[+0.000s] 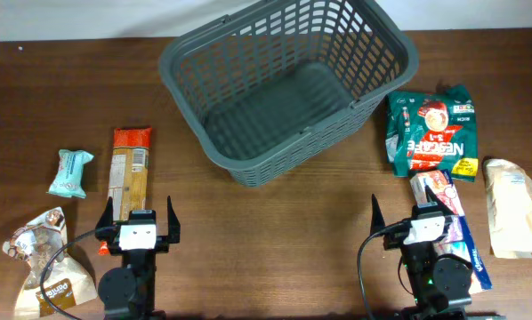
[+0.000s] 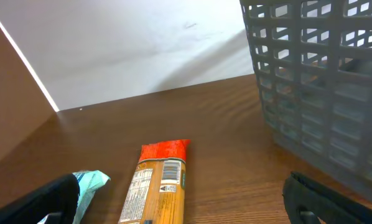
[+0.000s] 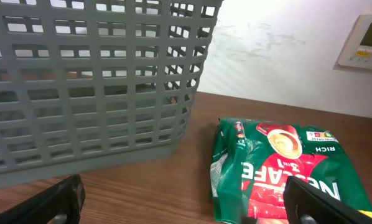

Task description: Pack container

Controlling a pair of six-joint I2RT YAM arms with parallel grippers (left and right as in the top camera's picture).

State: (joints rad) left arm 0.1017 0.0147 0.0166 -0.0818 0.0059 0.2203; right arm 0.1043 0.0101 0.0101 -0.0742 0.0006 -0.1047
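The dark grey lattice container (image 1: 386, 40) stands at the back middle of the table and holds nothing; it also shows in the left wrist view (image 2: 316, 93) and the right wrist view (image 3: 93, 87). My left gripper (image 1: 139, 220) is open and empty at the front left, over the near end of a long orange packet (image 1: 128, 173), also in the left wrist view (image 2: 158, 186). My right gripper (image 1: 419, 216) is open and empty at the front right, near a green Nescafe bag (image 1: 431, 133), also in the right wrist view (image 3: 279, 171).
A light blue packet (image 1: 70, 172) and a brown-and-white pouch (image 1: 42, 262) lie at the left. A beige pouch (image 1: 513, 206) lies at the far right. A pink and blue packet (image 1: 455, 227) lies partly under my right arm.
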